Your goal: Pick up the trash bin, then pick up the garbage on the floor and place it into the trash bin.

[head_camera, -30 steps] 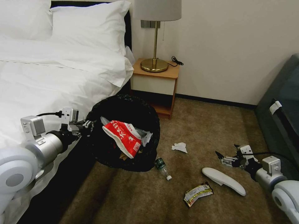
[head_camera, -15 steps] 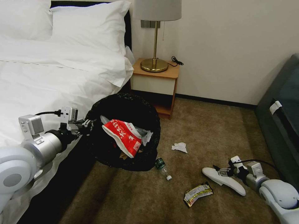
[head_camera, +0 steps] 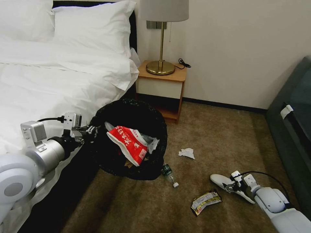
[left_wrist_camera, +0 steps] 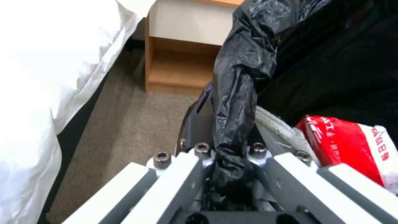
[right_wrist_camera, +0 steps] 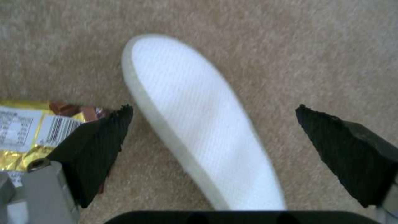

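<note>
Right end effector (right_wrist_camera: 213, 124) straddles the white slipper (right_wrist_camera: 199, 124), fingers wide apart; left end effector (left_wrist_camera: 226, 161) clamps the trash bin (head_camera: 129, 142) liner, tilting its mouth toward the litter.

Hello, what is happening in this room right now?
A robot is tidying litter. Its left tool is shut on the black bag of the trash bin, holding it beside the bed. Its right tool is open, its two fingers either side of a white slipper on the carpet. A tissue, bottle and wrapper remain.
</note>
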`<state>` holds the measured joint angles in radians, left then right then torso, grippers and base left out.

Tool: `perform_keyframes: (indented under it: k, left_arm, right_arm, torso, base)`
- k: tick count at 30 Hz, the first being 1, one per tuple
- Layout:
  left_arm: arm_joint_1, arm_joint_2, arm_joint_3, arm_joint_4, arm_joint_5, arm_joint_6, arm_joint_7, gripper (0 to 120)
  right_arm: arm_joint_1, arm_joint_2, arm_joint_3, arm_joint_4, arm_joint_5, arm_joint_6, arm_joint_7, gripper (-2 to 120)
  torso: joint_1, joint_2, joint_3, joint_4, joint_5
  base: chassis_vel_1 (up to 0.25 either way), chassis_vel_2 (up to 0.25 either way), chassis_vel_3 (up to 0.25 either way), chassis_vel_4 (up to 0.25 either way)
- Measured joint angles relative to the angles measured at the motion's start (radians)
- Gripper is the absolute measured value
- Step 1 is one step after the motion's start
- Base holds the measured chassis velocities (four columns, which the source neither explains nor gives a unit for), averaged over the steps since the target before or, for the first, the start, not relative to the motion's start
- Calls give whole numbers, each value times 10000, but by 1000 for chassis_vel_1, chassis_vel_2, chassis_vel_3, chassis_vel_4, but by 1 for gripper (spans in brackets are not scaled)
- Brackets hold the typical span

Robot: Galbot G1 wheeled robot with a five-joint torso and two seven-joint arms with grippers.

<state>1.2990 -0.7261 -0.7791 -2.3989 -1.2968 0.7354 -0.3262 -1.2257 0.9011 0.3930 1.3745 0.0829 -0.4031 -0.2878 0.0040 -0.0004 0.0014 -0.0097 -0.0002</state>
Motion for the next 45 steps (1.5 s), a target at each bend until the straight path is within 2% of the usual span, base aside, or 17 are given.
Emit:
perform_keyframes:
  k: [8,19,40,43,45]
  left_arm:
    - [-87,-9,98,45,27,0,-2,1]
    - [-112,-89,235,127,182,0,46,1]
    - [1,-137,246,184,222,0,143,1]
    - [-24,-136,262,228,224,0,174,1]
    - [-53,-134,285,280,258,0,212,1]
  right_arm:
    - [131,397,5,-977,-515,572,-69,100]
    - [12,510,22,-1163,-653,737,-38,100]
    - [1433,972,-49,-3439,-798,1282,-26,100]
    - [1557,1042,-50,-3632,-853,1394,-33,96]
    - [1610,1064,-48,-3662,-858,1413,-132,86]
  torso:
    - [0,-1,0,-1,3]
    - [0,1,0,-1,1]
    - [0,1,0,0,1]
    - [0,0,0,0,2]
    - [0,0,0,-1,2]
  base:
    - [0,0,0,0]
    - [0,0,0,0]
    - [0,0,0,0]
    - [0,0,0,0]
    - [0,0,0,0]
